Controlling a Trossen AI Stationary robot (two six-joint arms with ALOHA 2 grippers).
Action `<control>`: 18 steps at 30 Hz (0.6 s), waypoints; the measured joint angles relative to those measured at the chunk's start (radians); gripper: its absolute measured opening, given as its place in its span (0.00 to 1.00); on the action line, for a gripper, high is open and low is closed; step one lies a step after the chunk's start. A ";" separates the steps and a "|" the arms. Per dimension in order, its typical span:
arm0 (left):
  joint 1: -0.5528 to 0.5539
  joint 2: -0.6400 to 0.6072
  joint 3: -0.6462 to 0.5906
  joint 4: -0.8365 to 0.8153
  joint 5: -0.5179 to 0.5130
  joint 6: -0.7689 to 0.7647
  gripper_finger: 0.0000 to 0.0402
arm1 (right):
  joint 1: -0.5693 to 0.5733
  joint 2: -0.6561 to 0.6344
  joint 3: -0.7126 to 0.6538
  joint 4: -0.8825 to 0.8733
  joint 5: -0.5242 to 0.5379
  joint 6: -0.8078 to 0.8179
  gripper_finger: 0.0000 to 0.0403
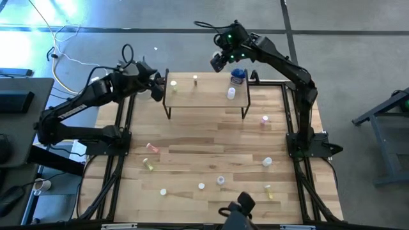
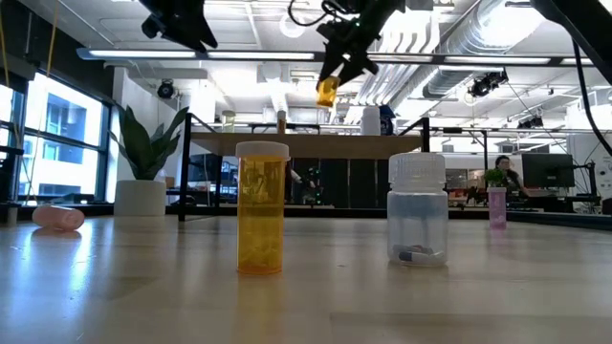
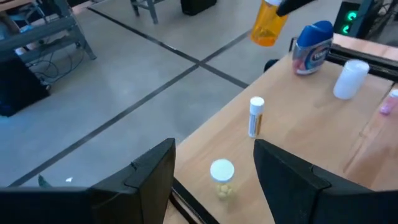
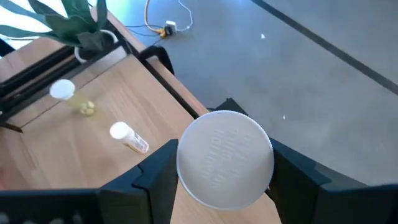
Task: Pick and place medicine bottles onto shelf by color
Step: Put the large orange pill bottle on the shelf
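The light wooden shelf [image 1: 206, 97] stands at the table's far side. On it are a yellow-filled bottle [image 3: 222, 178], a slim vial [image 3: 255, 116], a blue bottle [image 3: 312, 47] and a white bottle [image 3: 350, 79]. My right gripper [image 1: 220, 62] hovers over the shelf's far edge, shut on an orange bottle [image 2: 327, 91]. My left gripper [image 1: 157, 90] is open at the shelf's left end, just short of the yellow-filled bottle and holding nothing. Several more small bottles are scattered on the tabletop, such as a pink one [image 1: 264, 120]. My right gripper pinches the orange bottle between its two fingers [image 4: 155, 177] just below the white cap [image 4: 225, 158], which faces the wrist. The fingers slant down from the far side. The orange body [image 3: 267, 26] hangs tilted below them, lifted clear above the shelf.
Near the table's front edge stand an orange bottle [image 2: 261, 205] and a clear white-capped one [image 2: 417, 210]. A pink bottle [image 2: 57, 217] lies on its side. A potted plant [image 2: 143, 158] stands beyond the shelf's left end. Dark frame rails [image 1: 121, 137] run along both table sides.
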 joint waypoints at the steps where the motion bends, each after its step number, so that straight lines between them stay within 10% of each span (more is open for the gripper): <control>1: 0.004 0.004 0.000 0.005 -0.001 0.000 0.52 | -0.004 0.000 -0.007 0.003 0.000 0.000 0.48; 18: 0.065 0.023 0.000 0.076 0.000 0.034 0.52 | 0.029 0.014 -0.169 0.028 -0.068 0.006 0.48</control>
